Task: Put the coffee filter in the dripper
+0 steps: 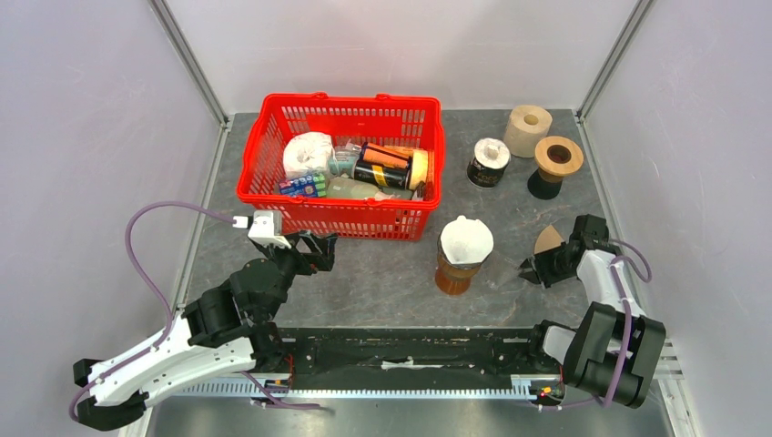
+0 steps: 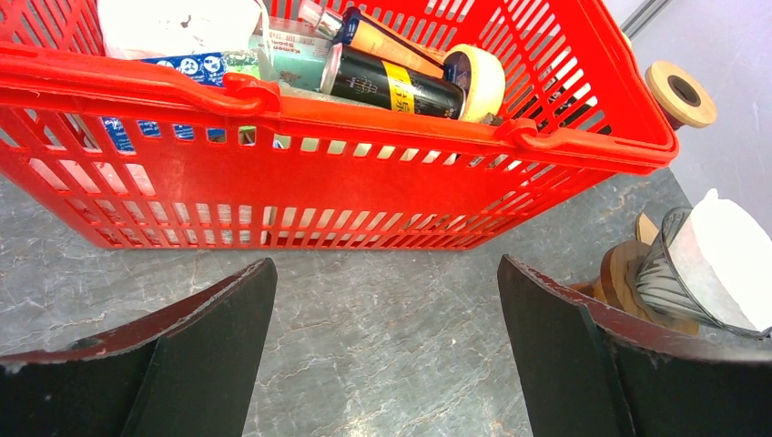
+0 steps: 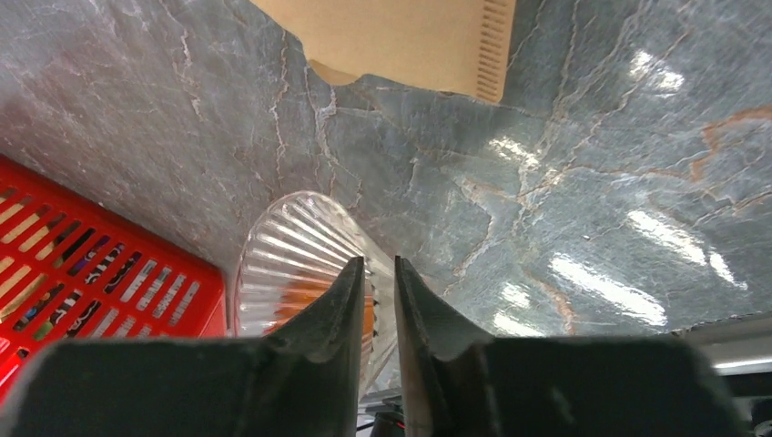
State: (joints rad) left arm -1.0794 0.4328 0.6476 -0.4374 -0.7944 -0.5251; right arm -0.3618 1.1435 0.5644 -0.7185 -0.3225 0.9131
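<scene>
A ribbed glass dripper (image 1: pixel 465 248) stands on an amber glass at the table's middle, with a white paper filter (image 1: pixel 466 238) sitting in it. A brown paper filter (image 1: pixel 547 240) lies flat on the table to its right. My right gripper (image 1: pixel 533 270) is just in front of the brown filter, jaws nearly together with a clear ribbed cone between them. In the right wrist view the gripper (image 3: pixel 378 262) points at the clear cone, and the brown filter (image 3: pixel 410 41) lies beyond. My left gripper (image 1: pixel 319 248) is open and empty before the basket. The left wrist view shows the gripper (image 2: pixel 384 264) and the dripper (image 2: pixel 678 278) at right.
A red basket (image 1: pixel 273 196) full of groceries stands at the back left, close to my left gripper; it fills the left wrist view (image 2: pixel 364 137). A wooden funnel stand (image 1: pixel 557 159), a beige roll (image 1: pixel 528 130) and a dark tin (image 1: pixel 489 162) stand at the back right.
</scene>
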